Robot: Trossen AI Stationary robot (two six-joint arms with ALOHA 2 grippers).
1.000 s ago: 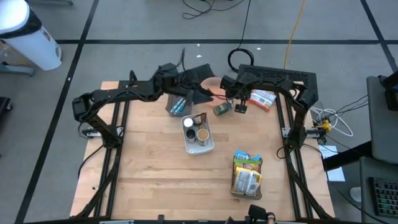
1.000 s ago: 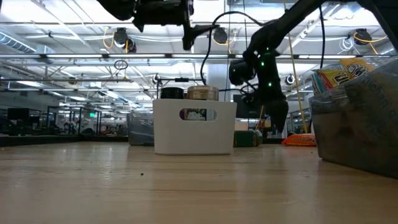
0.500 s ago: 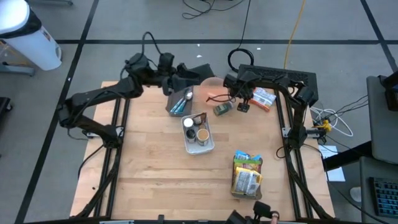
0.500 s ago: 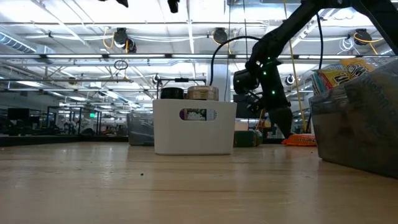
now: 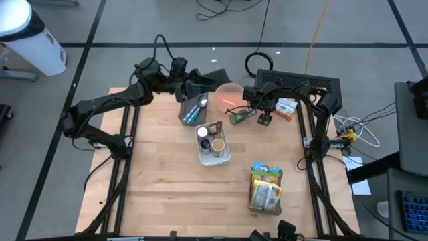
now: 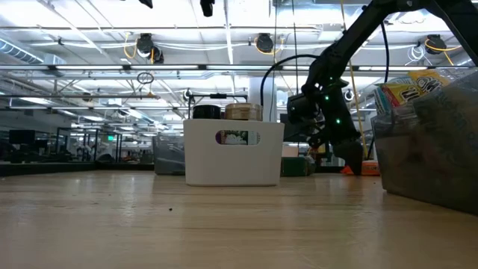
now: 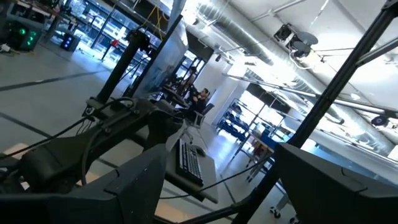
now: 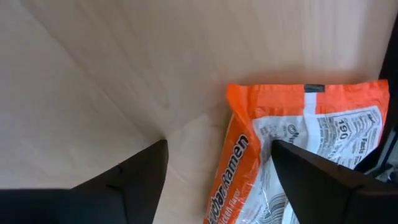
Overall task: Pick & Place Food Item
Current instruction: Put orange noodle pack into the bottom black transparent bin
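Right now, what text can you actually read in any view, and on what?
"ramen": partial print, start cut off by the picture's bottom edge, running along the orange ramen packet, right wrist view.
"190": on that packet's white panel; the smaller print around it is too blurred to read.
White bin: label in its handle cutout, unreadable.
Snack bags: printing too small to read.

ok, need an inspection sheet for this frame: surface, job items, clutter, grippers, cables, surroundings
Surface: wooden table, bare at the near left.
Job's things: orange ramen packet flat on the wood at the far right; white bin mid-table holding jars.
Clutter: pink bowl, grey utensil holder, snack bag bin.
Grippers: right gripper open, over the ramen packet's edge; left gripper open, raised at the far edge.
Cables: orange cable on the floor.
Surroundings: open workshop; white bin beside the table.
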